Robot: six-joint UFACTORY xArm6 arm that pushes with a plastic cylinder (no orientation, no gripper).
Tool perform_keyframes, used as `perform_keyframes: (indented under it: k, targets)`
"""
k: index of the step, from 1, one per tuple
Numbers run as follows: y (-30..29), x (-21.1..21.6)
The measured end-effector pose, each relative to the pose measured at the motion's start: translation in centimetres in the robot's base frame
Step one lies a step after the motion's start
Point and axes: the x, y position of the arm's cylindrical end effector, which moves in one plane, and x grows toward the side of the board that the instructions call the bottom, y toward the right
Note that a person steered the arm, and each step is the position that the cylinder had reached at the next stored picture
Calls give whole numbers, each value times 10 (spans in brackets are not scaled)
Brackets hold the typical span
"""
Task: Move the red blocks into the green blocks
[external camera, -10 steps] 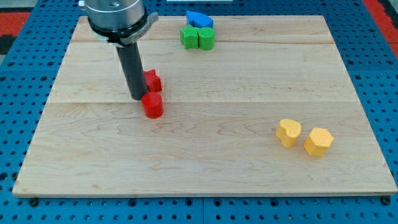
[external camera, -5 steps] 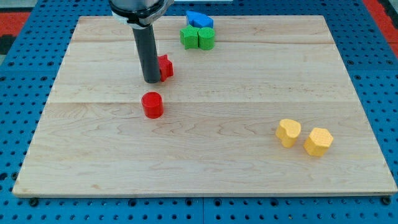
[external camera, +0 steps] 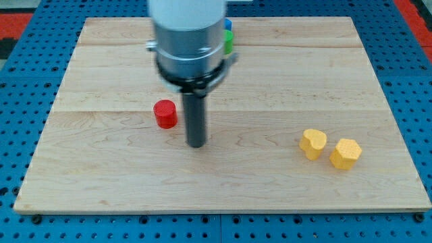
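A red cylinder block [external camera: 165, 113] stands on the wooden board [external camera: 283, 74] left of centre. My tip [external camera: 196, 143] rests on the board just to the lower right of that cylinder, apart from it. The arm's body hides the second red block and most of the green blocks; only a sliver of green [external camera: 229, 42] and of a blue block [external camera: 229, 25] shows at the view's top, right of the arm.
Two yellow blocks, a rounded one [external camera: 313, 143] and a hexagonal one [external camera: 345, 153], sit side by side at the view's lower right. The board lies on a blue pegboard table [external camera: 20, 135].
My tip has left the second red block near the green blocks and moved toward the view's bottom and right, past the red cylinder. The cylinder has not moved.
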Motion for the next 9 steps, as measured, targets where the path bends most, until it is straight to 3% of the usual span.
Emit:
perform_keyframes:
  k: [1,4,5,7,8,9]
  targets:
    - [-44,-24]
    - [26,-149]
    - [43,-154]
    - [-6,-149]
    - [26,-178]
    - [49,-180]
